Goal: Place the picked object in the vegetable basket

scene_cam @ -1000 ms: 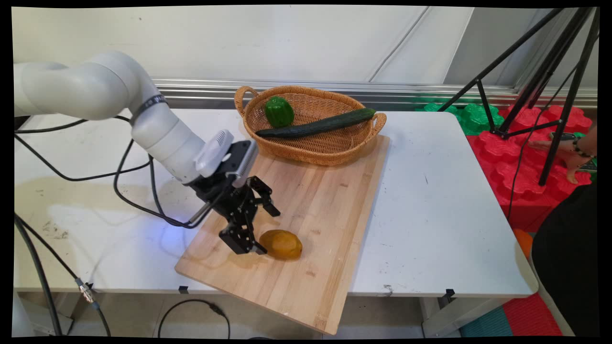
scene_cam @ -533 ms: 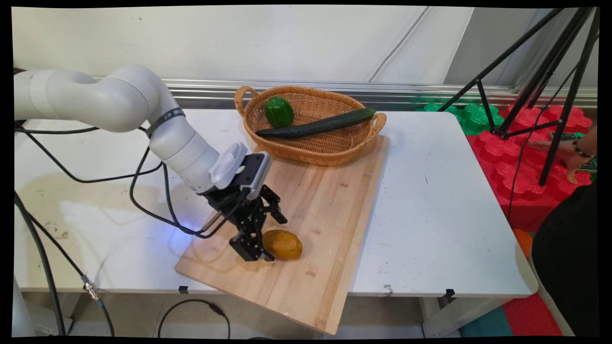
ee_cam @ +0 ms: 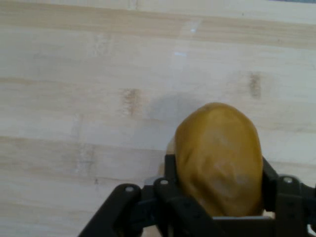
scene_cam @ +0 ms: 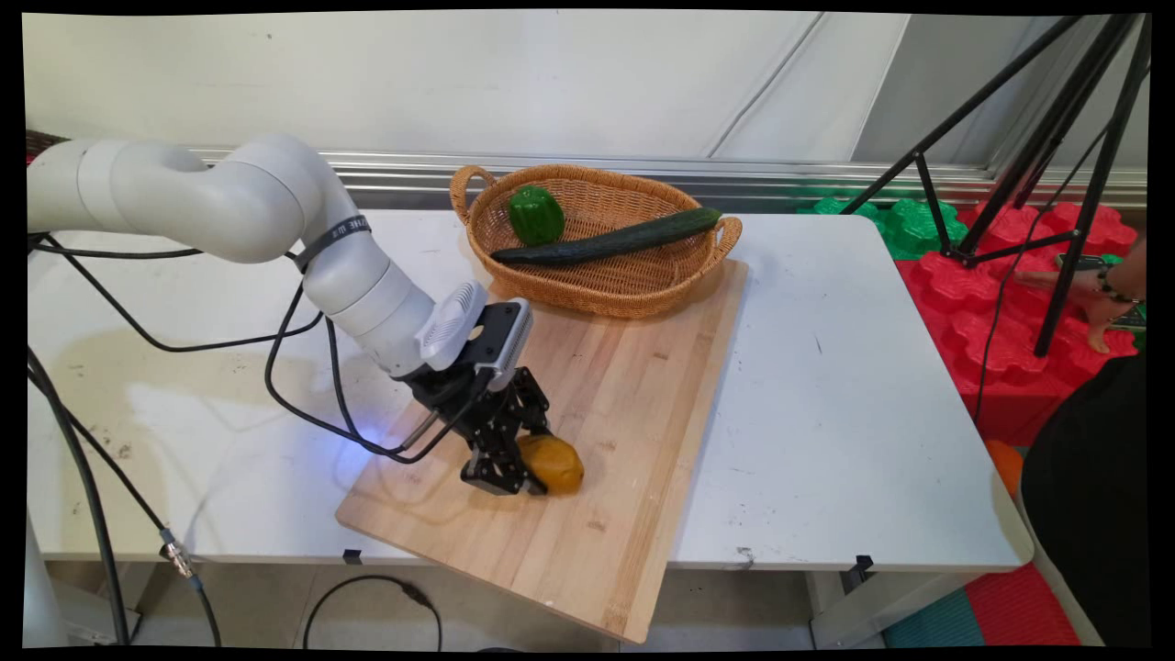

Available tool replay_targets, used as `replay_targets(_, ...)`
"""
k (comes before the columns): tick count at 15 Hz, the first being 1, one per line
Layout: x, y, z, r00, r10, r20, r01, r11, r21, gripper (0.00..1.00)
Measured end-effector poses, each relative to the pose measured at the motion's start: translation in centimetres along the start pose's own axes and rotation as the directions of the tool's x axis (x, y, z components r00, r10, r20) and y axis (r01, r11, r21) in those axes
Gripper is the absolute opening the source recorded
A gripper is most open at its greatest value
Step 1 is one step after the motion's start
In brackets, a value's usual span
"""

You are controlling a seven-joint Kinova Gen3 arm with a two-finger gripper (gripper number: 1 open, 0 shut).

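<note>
Hand view shows the black two-finger gripper (ee_cam: 219, 197) with its fingers standing on both sides of a brownish-yellow oval potato (ee_cam: 218, 158); they are close against its flanks, partly closed around it, though I cannot tell if they press firmly already. The potato lies between the fingers, and its long axis points away from the hand, along the gripper. In the main view the gripper (scene_cam: 514, 464) reaches down from the upper left, and the potato (scene_cam: 553, 463) sticks out from it toward the right. It rests on the light wooden cutting board (scene_cam: 624, 386), near the middle of the board's front half; I cannot tell whether it is lifted. At the board's far edge stands an oval woven wicker basket (scene_cam: 587, 285), well apart from the gripper, holding a green bell pepper (scene_cam: 536, 215) and a long dark green cucumber (scene_cam: 606, 242). Compared with one second ago, the gripper was beside the potato's left end with wide fingers; now it has advanced right and closed around it.
</note>
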Motion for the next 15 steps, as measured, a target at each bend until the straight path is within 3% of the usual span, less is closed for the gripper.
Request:
replay_targets(8, 0.0, 0.1, -0.6, 1.000, -0.023, -0.019, 0.024, 1.000, 0.006, 0.00)
replay_targets(15, -0.7, 0.7, -3.6, 0.994, -0.069, -0.085, 0.071, 0.997, 0.014, 0.00)
